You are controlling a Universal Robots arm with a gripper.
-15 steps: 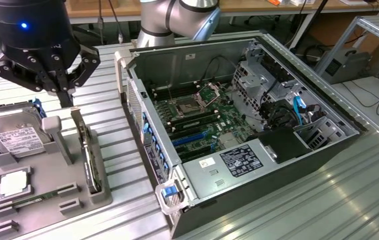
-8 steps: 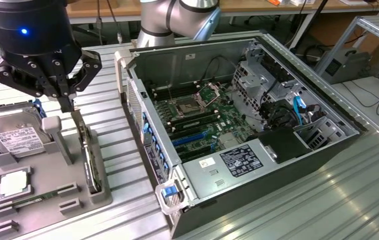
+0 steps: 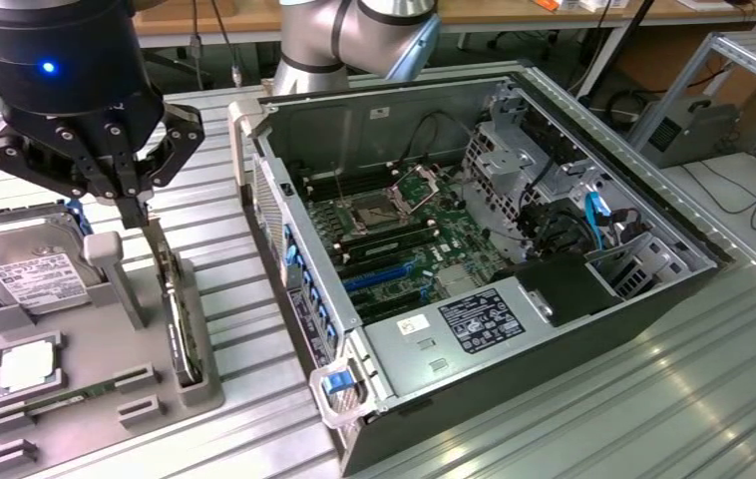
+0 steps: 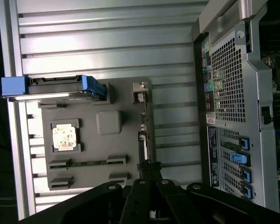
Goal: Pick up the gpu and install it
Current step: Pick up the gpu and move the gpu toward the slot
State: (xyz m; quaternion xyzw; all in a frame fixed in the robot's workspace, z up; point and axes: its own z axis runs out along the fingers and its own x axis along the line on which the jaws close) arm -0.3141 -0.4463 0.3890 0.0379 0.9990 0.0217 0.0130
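Gpu [image 3: 179, 309]: on edge in grey holder [image 3: 92, 399] on table, long axis level along its slot; gripper [image 3: 139, 216] directly above one end, jaws closed above the top edge.

Ext. cam sits high, angled down, mid-range over the open PC case [image 3: 512, 389]; parts tray [image 3: 112, 339] at the exterior view's left. Wrist cam looks straight down past the gripper [image 4: 149, 167], close in. Shared: tray, gpu [image 4: 143, 130], case's rear panel [image 4: 228, 93].
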